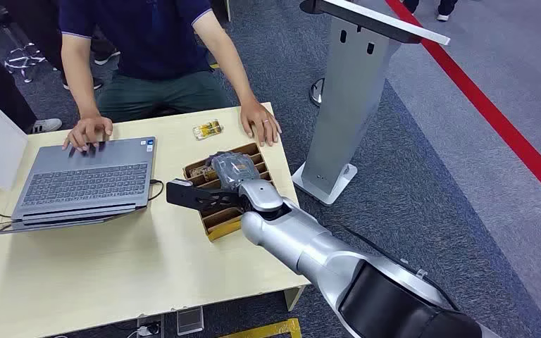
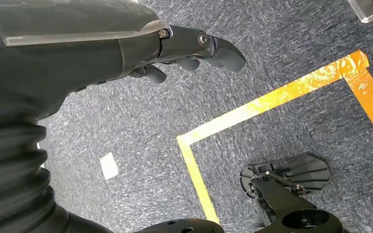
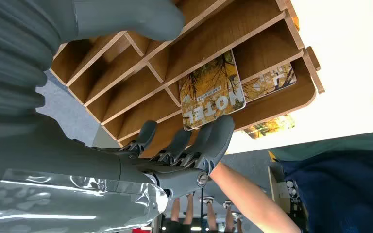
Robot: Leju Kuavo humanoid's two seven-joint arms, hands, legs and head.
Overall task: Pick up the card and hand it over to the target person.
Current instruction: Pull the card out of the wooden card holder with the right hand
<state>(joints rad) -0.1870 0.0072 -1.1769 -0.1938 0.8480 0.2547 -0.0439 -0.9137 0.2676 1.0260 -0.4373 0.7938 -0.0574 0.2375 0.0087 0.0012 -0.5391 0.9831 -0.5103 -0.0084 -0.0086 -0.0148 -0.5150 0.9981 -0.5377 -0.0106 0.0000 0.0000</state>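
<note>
The right hand (image 1: 234,171) hovered over the wooden rack (image 1: 220,224), which sat near the desk's (image 1: 113,267) right edge, between the laptop (image 1: 84,183) and that edge. In the right wrist view its fingers (image 3: 213,141) were spread apart and its thumb (image 3: 126,19) stood off on the other side, with nothing between them; the hand (image 3: 141,160) was open and held nothing. The card (image 3: 212,91), yellow with the word MOTEL on it, lay in one of the rack's (image 3: 252,24) slots, just beside the fingertips but not pinched by them. A second card (image 3: 267,80) lay in the neighbouring slot. A black part fixed at the wrist (image 1: 194,196) jutted out toward the laptop.

The left hand (image 2: 194,48) hung beside the body over grey carpet (image 2: 141,126) marked with yellow tape (image 2: 272,99). Its fingers were loosely curled with nothing in them.

A person (image 1: 148,42) in a dark shirt sat at the desk's far edge. One of the person's hands (image 1: 88,132) rested on the laptop's touchpad area and the other (image 1: 260,123) lay flat on the desk near the far right corner, close to the rack. A small wrapped packet (image 1: 207,129) lay between those hands by the far edge. A grey stand (image 1: 345,91) rose from the floor just right of the desk.
</note>
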